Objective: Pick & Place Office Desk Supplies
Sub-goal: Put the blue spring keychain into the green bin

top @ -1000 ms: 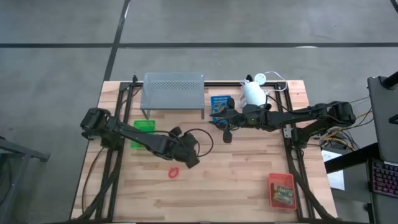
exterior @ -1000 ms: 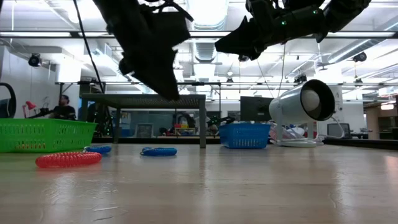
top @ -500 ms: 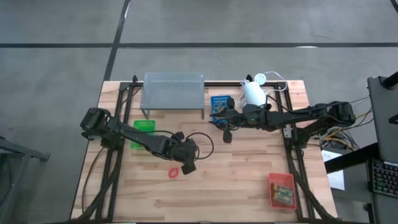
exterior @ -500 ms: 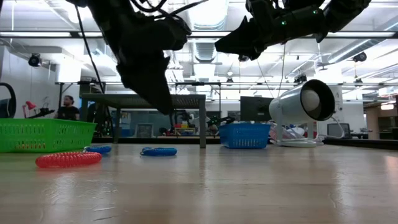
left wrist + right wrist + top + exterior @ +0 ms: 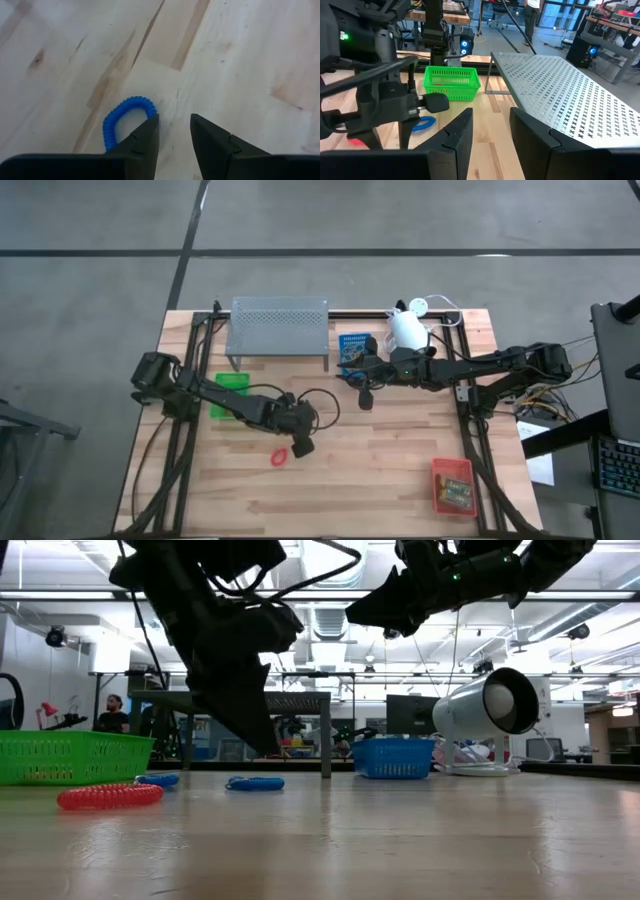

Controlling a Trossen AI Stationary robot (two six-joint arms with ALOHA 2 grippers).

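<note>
Pale butcher-block planks (image 5: 400, 460) make up the work surface, framed by dark rails. Nearest the front edge, at its right corner, sits a red-orange plastic tray (image 5: 453, 485) holding a small printed green and yellow card box (image 5: 458, 494). Farther in, left of centre, a small red coiled loop (image 5: 279, 457) lies on the bare wood, and just beside it hangs the left gripper (image 5: 301, 446), tilted down toward the table. Its wrist view shows the two dark fingers (image 5: 145, 137) spread a little with nothing between them, and a small blue coiled loop (image 5: 122, 118) lying flat on the wood next to one fingertip, off to the side of the gap. From table height a second blue loop (image 5: 158, 780) appears behind the red one.

Beyond these, a green plastic mesh tray (image 5: 231, 391) rests near the left rail. The right gripper (image 5: 366, 394) waits in the air right of centre, fingers slightly parted and empty. At the back stand a blue plastic tray (image 5: 353, 346), a white lamp (image 5: 408, 330) and a grey perforated metal shelf (image 5: 279, 326).

By my reading, the step in hand is the approach to a loop, with no grasp made. Next, the left gripper would need to shift sideways until the coil's rim sits between its fingers, descend to the wood, close, then carry the loop to a tray.
</note>
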